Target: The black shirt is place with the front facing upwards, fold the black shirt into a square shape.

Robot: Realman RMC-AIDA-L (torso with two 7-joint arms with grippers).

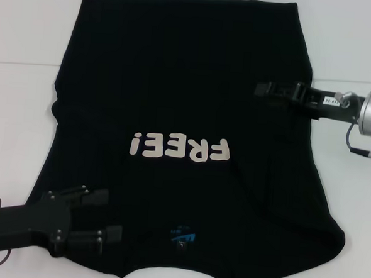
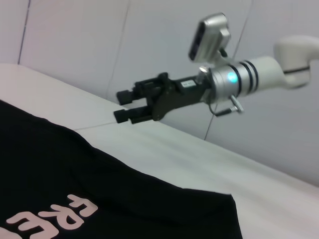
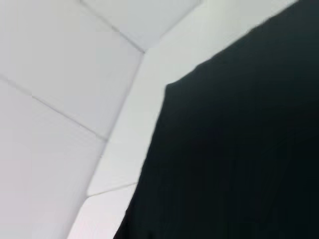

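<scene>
The black shirt (image 1: 176, 82) lies spread flat on the white table (image 1: 15, 135), front up. Its white "FREE!" lettering (image 1: 178, 148) sits at mid-cloth and a small blue logo (image 1: 183, 232) lies near the front edge. My left gripper (image 1: 108, 215) is over the shirt's near left corner, open, with nothing between its fingers. My right gripper (image 1: 258, 90) reaches in over the shirt's right edge. In the left wrist view the right gripper (image 2: 121, 104) hangs above the table (image 2: 199, 159), open and holding nothing. The shirt (image 2: 75, 174) and its lettering (image 2: 50, 216) show there too. The right wrist view shows only shirt (image 3: 239, 149), table and wall.
White table surface surrounds the shirt on the left and right. A wall of light panels (image 2: 75, 40) stands behind the table's far edge. A grey cable (image 1: 361, 146) hangs from the right wrist.
</scene>
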